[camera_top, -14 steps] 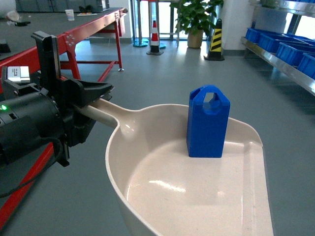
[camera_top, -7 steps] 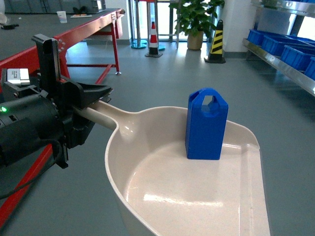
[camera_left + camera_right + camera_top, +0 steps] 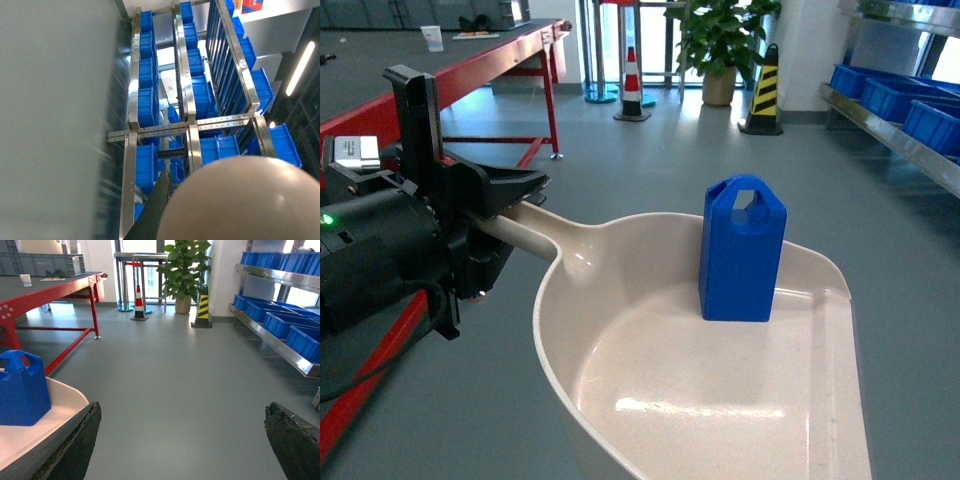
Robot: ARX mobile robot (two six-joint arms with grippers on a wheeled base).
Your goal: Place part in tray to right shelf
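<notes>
Left gripper (image 3: pixel 515 190) is clamped on the long straight handle of the cream plastic dustpan-shaped tray (image 3: pixel 650 360), which hangs above the grey floor (image 3: pixel 620 150). The small bright-blue plastic part (image 3: pixel 742 250) with pierced peaked top stands upright inside the tray, near its right wall. Right gripper (image 3: pixel 182 440): fingers spread wide, nothing between them, left finger (image 3: pixel 75 445) just beside the tray's outer wall. Red-framed table (image 3: pixel 490 60) sits beyond the tray's handle.

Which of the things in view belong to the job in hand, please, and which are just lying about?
Job in hand:
- part, upright in the tray
- tray, handle held by the left hand

Just lying about:
- red table
- potted plant
- traffic cone
- yellow-black cone
- blue crates
- cup
</notes>
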